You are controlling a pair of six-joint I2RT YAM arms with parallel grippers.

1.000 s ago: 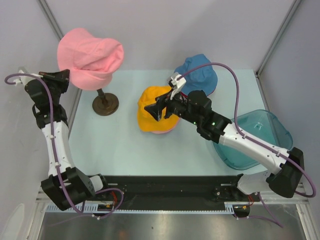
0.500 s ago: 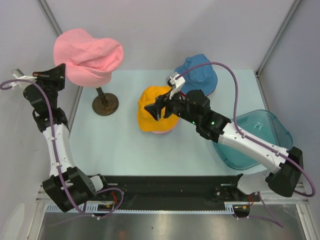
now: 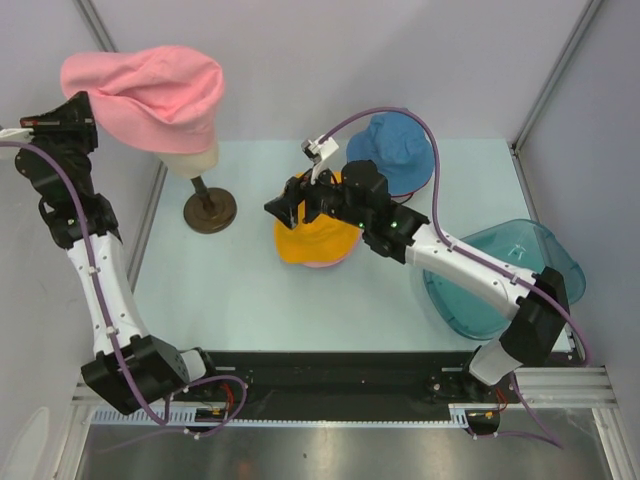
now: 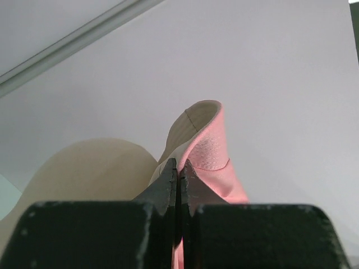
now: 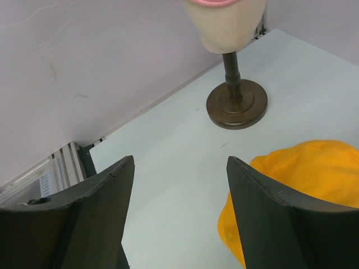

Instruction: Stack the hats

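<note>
1. My left claw (image 3: 75, 115) (image 4: 178, 165) was clamped on the brim of the pink hat (image 3: 150, 95), its jaws pressed together on the fabric. Over the last second it had risen and swung toward the far left, taking the hat with it.
2. The pink hat, which a second earlier had sat down over the mannequin head (image 3: 190, 160), now hung high and tilted at the far left. Only its right part was above the head, and the head's beige lower half was bared. In the left wrist view the brim (image 4: 210, 151) stood folded up out of the jaws with its pale lining turned inward, and the head (image 4: 84, 168) was just beside it.
3. The stand base (image 3: 211, 209) had not moved on the table (image 3: 230, 290).
4. I judged the hat nearly free of the head. The carry to the right, toward the pile, was not yet begun.
5. My right claw (image 3: 281, 207) (image 5: 180, 162) held nothing, its jaws wide apart. It had shifted left and hovered over the left edge of the orange hat (image 3: 315, 240).
6. The orange hat lay at the table's middle, crown up, soft and rumpled. A pink strip (image 3: 322, 264) showed under its near rim. I judged this to be another hat beneath, though too little showed to be sure.
7. The blue hat (image 3: 400, 145) lay crown up just beyond the orange one, to its far right. I could not tell whether the two were touching.
8. The teal tray (image 3: 560, 250) lay at the near right, partly under my right arm.
</note>
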